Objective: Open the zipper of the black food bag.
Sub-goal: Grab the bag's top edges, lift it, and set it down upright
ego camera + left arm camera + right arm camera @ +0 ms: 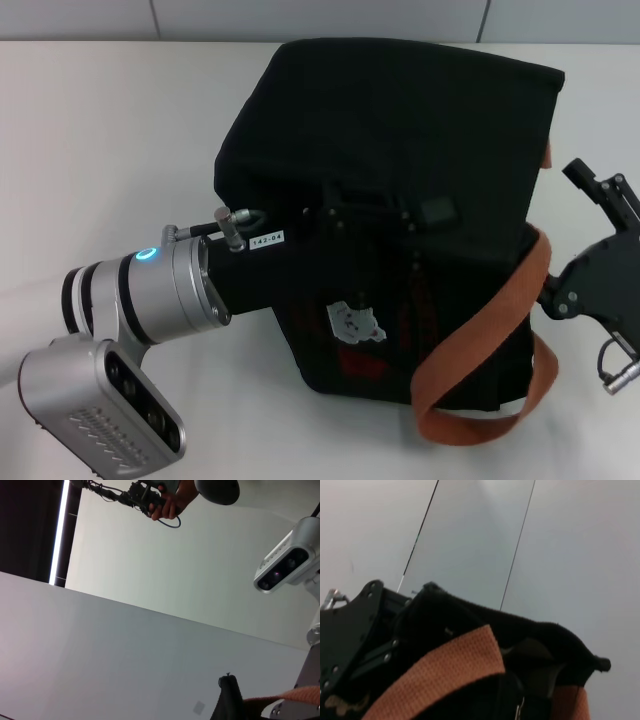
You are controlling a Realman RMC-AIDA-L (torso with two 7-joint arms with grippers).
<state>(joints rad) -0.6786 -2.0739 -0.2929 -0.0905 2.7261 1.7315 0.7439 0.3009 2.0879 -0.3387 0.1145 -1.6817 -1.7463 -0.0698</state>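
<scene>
The black food bag (400,130) stands in the middle of the white table, its top fabric slumped. One orange-brown strap (490,320) hangs down its right side. A pale patch (354,325) shows on the front. My left gripper (425,212) lies against the bag's front upper edge, black on black. My right gripper (575,275) sits at the bag's right side, touching the strap. The right wrist view shows the bag's rim (520,625), the strap (445,672) and a small metal glint (519,710). The zipper line itself does not show clearly.
White table (110,150) lies open to the left of the bag, with a wall seam behind. In the left wrist view a person's hand (167,502) holds a cabled device overhead, and my right arm's camera housing (282,570) shows at one side.
</scene>
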